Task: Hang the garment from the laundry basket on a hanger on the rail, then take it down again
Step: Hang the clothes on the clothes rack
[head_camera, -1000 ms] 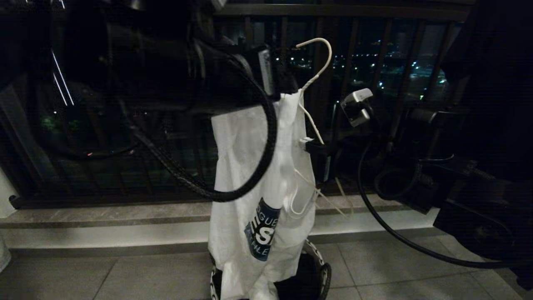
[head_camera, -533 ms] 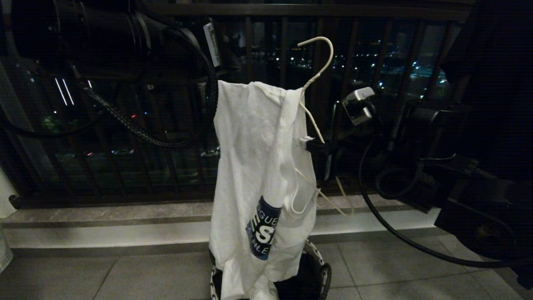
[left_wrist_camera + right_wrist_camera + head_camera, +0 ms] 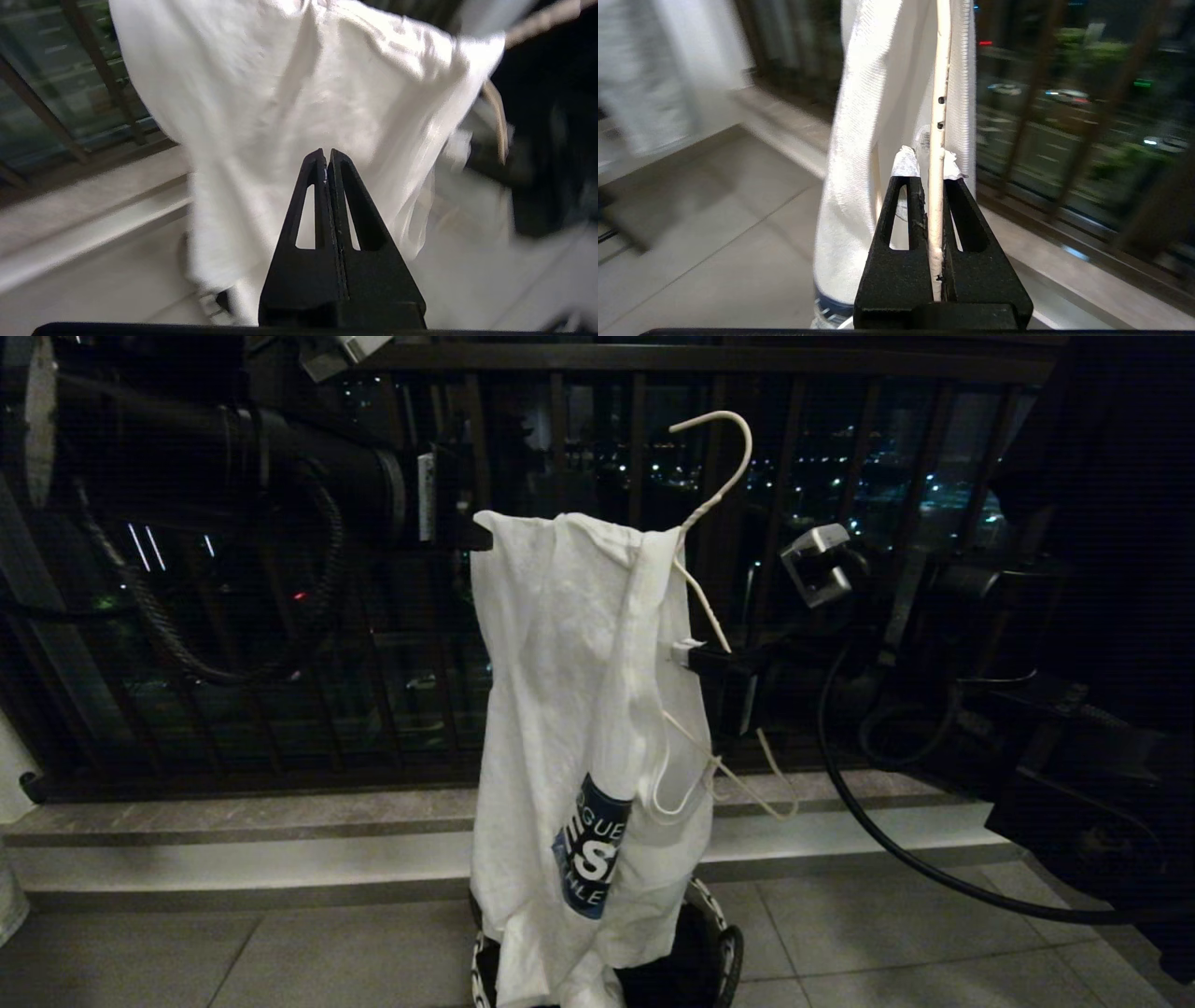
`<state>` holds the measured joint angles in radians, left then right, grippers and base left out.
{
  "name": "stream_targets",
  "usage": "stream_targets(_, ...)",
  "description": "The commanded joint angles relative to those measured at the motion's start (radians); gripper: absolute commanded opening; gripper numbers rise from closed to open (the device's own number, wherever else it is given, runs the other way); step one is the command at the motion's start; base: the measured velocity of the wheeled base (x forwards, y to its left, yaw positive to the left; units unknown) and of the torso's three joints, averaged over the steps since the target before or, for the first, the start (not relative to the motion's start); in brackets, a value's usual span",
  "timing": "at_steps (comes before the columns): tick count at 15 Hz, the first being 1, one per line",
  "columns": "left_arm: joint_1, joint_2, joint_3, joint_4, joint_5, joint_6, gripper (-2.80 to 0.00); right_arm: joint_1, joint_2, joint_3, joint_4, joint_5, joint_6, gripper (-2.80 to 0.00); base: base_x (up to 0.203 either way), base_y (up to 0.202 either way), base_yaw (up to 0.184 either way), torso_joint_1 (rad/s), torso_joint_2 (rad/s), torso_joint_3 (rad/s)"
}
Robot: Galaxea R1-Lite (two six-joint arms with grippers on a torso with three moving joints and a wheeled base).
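The garment [image 3: 560, 709], a white T-shirt with a blue-and-black graphic, hangs on the thin white hanger [image 3: 714, 476] above the laundry basket [image 3: 724, 943]; its hem reaches into the basket. The hanger's hook is free in the air. My right gripper [image 3: 686, 655] is shut on the hanger's wire arm [image 3: 938, 116], right beside the shirt's collar [image 3: 859, 163]. My left gripper [image 3: 478, 537] is at the shirt's upper left corner. It is shut [image 3: 325, 156] on the edge of the cloth [image 3: 303, 93]. The rail is out of view.
Dark balcony railing bars [image 3: 644, 429] run behind the garment, with a stone ledge [image 3: 233, 821] below them and a tiled floor [image 3: 280, 952] in front. The right arm's black cable [image 3: 887, 859] loops low on the right.
My left arm has swung away to the left from in front of the garment, and its gripper has shut. The hanger's hook has risen slightly in the right gripper.
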<state>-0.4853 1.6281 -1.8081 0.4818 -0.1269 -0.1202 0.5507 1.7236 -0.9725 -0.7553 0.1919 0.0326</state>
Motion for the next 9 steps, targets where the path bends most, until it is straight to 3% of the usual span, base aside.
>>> stream_targets(1, 0.049, 0.047, -0.114, 0.156, -0.065, 0.114, -2.80, -0.046, -0.006, -0.001, -0.003, 0.157, 0.013, -2.80, 0.000, 0.000, 0.000, 0.000, 0.00, 0.000)
stream_targets(4, 0.056, 0.018, -0.127, 0.245, -0.075, 0.246, -2.80, -0.095, -0.019, 0.006, 0.055, 0.380, 0.023, -2.80, 0.000, 0.000, 0.000, 0.000, 0.00, 0.000)
stream_targets(7, 0.053, -0.044, -0.128, 0.300, -0.098, 0.281, -2.80, -0.144, -0.030, -0.004, 0.087, 0.617, 0.024, -2.80, 0.000, 0.000, 0.000, 0.000, 0.00, 0.000)
stream_targets(9, 0.047, -0.093, -0.131, 0.353, -0.098, 0.286, -2.80, -0.153, -0.018, -0.029, 0.104, 0.713, 0.022, -2.80, 0.000, 0.000, 0.000, 0.000, 0.00, 0.000)
